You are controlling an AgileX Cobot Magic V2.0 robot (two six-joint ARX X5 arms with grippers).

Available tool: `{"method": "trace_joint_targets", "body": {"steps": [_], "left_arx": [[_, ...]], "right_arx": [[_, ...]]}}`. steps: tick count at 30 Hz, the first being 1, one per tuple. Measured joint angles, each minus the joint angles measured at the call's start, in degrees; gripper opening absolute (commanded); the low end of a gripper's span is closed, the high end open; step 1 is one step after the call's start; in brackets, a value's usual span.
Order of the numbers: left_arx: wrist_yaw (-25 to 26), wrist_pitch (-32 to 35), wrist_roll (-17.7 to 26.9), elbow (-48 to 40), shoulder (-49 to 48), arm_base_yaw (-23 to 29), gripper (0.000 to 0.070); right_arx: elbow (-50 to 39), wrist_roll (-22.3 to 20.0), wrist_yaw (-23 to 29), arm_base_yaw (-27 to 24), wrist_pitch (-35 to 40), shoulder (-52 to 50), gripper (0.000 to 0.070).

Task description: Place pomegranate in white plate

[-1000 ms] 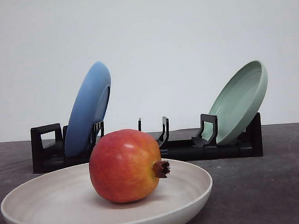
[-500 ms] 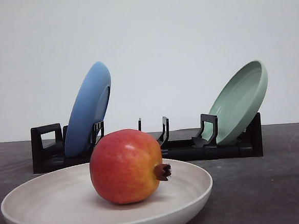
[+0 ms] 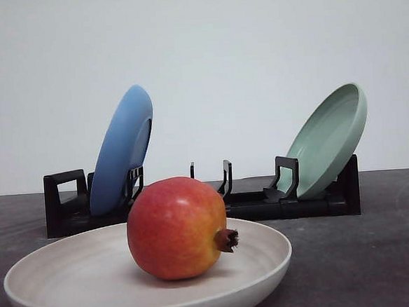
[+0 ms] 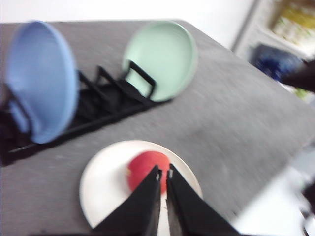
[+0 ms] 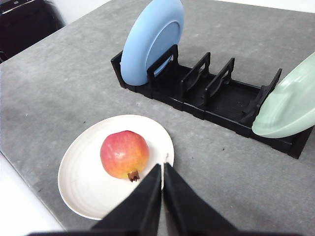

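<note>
the pomegranate (image 3: 178,228) has rolled slightly rightward in the white plate (image 3: 72,275) over the last second, crown dipping lower. it rests there free; my left gripper (image 4: 163,173) and right gripper (image 5: 163,168) are pressed together, empty, above. placement looks done.

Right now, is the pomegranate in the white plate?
Yes: the pomegranate rests inside the white plate, free of both grippers.

The pomegranate (image 3: 176,228) has smooth, glossy skin. The white plate (image 3: 72,275) looks matt, with faint brushed rings. The desk (image 5: 64,83) is dull, mottled grey like stone. The rack (image 5: 216,98) looks like black plastic with a slight sheen.
</note>
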Motion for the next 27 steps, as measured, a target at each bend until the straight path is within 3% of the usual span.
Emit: {"method": "trace_joint_targets", "body": {"steps": [4,6,11,16,22,27], "left_arx": [[-0.1,1.8,0.7,-3.4,-2.9,12.2,0.0000],[0.1,4.1,3.1,-6.7,-4.6,19.6,0.0000],[6.5,13.6,14.7,-16.9,-10.8,35.9,0.0000],[8.7,22.5,25.0,-28.8,-17.0,48.5,0.0000],[13.5,28.9,28.1,-40.1,-19.0,59.7,0.0000],[19.3,32.0,28.7,-42.1,-19.1,65.0,0.0000]], "right_arx": [[0.0,0.0,0.0,0.0,0.0,0.0,0.0000],[0.0,0.0,0.0,0.0,0.0,0.0,0.0000],[0.0,0.0,0.0,0.0,0.0,0.0,0.0000],[0.0,0.0,0.0,0.0,0.0,0.0,0.0000],[0.0,0.0,0.0,0.0,0.0,0.0,0.0000],[0.0,0.0,0.0,0.0,0.0,0.0,0.0000]]}}
